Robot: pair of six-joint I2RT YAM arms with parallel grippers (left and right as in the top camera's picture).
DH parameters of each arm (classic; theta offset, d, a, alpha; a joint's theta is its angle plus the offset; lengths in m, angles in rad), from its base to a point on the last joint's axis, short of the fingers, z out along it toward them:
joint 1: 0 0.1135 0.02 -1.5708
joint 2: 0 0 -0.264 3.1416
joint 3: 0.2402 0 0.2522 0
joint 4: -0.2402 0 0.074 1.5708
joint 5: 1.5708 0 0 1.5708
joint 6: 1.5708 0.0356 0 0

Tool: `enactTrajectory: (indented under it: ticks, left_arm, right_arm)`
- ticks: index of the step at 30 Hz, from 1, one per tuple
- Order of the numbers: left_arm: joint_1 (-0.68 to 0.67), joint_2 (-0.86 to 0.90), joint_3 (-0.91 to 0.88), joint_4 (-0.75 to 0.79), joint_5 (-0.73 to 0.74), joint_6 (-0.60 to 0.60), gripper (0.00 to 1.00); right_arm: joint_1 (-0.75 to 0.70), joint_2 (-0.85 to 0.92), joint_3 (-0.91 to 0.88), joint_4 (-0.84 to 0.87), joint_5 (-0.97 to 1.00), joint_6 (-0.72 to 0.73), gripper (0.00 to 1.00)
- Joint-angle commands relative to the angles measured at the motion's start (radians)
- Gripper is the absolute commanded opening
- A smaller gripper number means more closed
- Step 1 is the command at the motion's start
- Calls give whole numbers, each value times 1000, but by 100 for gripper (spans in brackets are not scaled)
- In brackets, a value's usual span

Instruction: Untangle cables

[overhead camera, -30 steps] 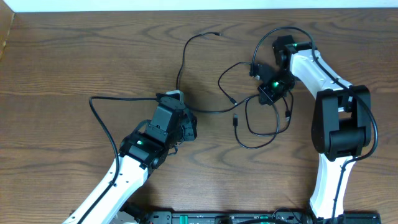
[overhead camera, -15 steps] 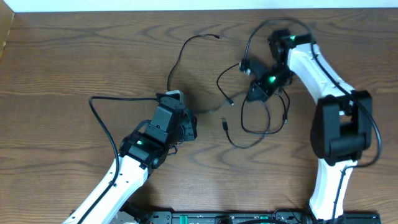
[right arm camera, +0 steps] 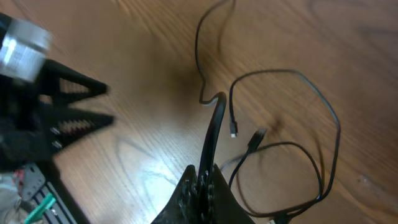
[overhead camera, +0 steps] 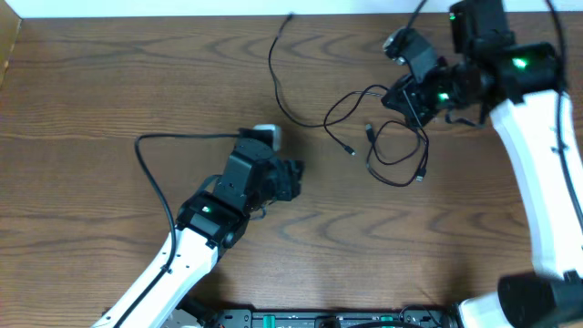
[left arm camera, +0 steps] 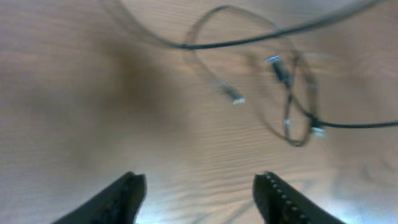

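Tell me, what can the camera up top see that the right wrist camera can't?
Only the overhead view shows the white left arm and right arm behind the grippers, and the black cable running up to the back edge of the table. Only the right wrist view shows, close up, the right gripper shut on that cable. Both show cable loops with small plug ends on the wooden table, and the left gripper open and holding nothing.
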Motion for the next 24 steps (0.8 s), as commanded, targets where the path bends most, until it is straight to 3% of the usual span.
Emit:
enactTrajectory:
  ticks: [1,4,9,16,24]
  left_arm:
    - [-32,43,-3,81,211,189,71]
    - [-47,103,-3,152,322,254,77]
    - [-48,259,-3,338,406,261,79]
    - [-48,351,-3,599,381,261,82]
    - [-48,374,-3,681,340,261,85]
  right_arm:
    - [-2,-93,16,-11,-26,47,1]
    - [0,-135,16,-14,-64,47,1]
    - [0,-155,16,-69,-95,46,1]
    - [-1,-155,16,-145,-108,38,1]
    - [0,-155,16,-148,-201,4,1]
